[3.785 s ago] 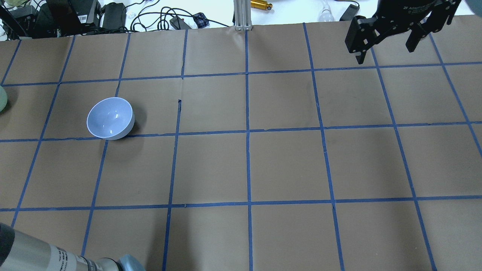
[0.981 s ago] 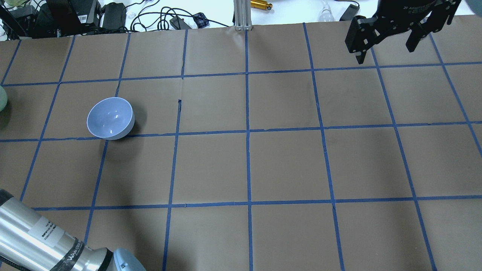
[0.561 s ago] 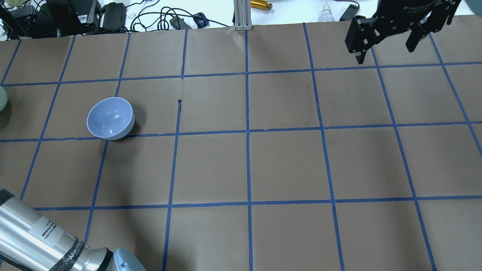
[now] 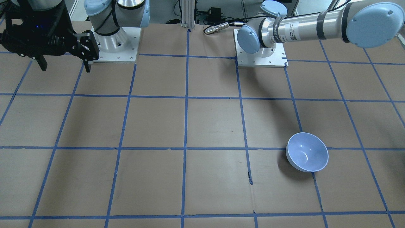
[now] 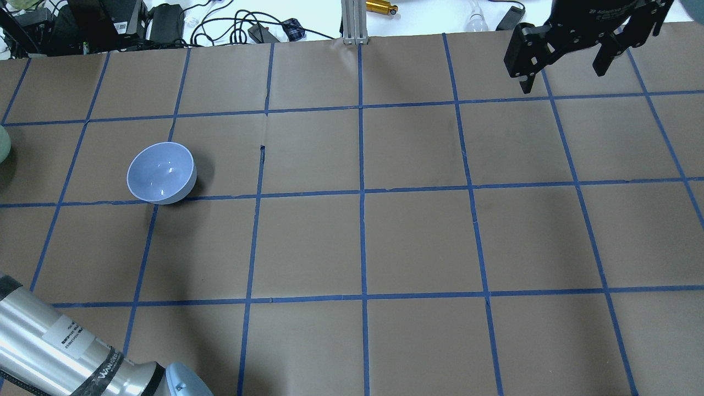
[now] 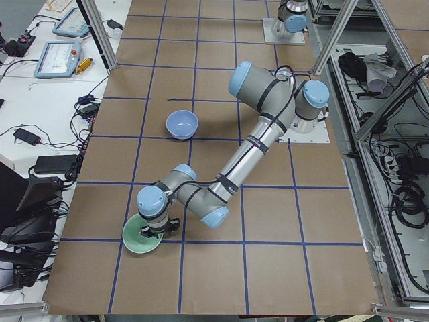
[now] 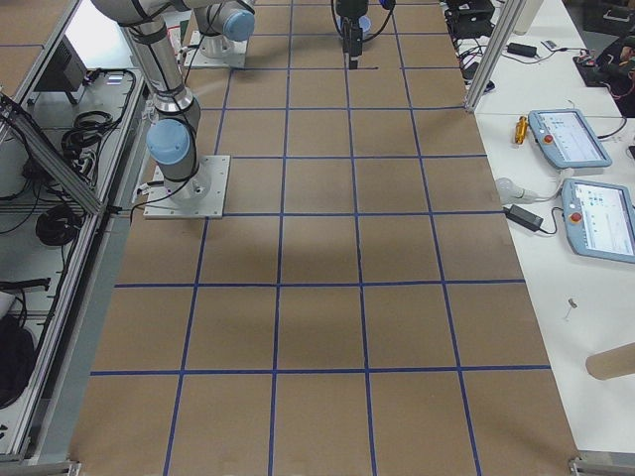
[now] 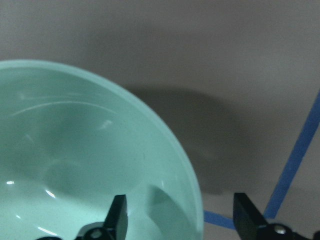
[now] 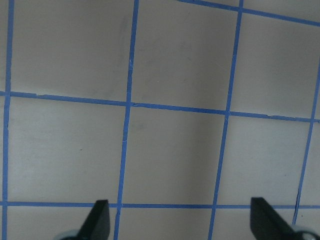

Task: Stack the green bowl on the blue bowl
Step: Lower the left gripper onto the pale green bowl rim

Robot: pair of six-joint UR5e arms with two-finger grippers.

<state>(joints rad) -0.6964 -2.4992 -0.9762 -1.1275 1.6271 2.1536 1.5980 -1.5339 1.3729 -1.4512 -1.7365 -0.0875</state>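
Note:
The green bowl (image 8: 75, 165) sits at the table's left end, also seen in the exterior left view (image 6: 137, 240) and as a sliver at the overhead view's left edge (image 5: 2, 144). My left gripper (image 8: 182, 222) is open and straddles its rim, one finger inside and one outside; it also shows in the exterior left view (image 6: 159, 231). The blue bowl (image 5: 161, 173) stands upright and empty on the table, apart from the green one (image 4: 307, 152) (image 6: 181, 124). My right gripper (image 5: 564, 74) is open and empty, high over the far right (image 4: 65, 67) (image 9: 181, 222).
The table (image 5: 418, 242) is brown paper with a blue tape grid. Cables and electronics (image 5: 110, 22) lie past its far edge. The left arm's silver forearm (image 5: 49, 341) crosses the overhead view's lower left corner. The arm bases (image 4: 261, 58) stand at the robot's side.
The left arm's forearm has come further into the overhead view's lower left corner, mostly before one second ago. The green sliver at the left edge looks unchanged. Blue bowl and right gripper have not moved.

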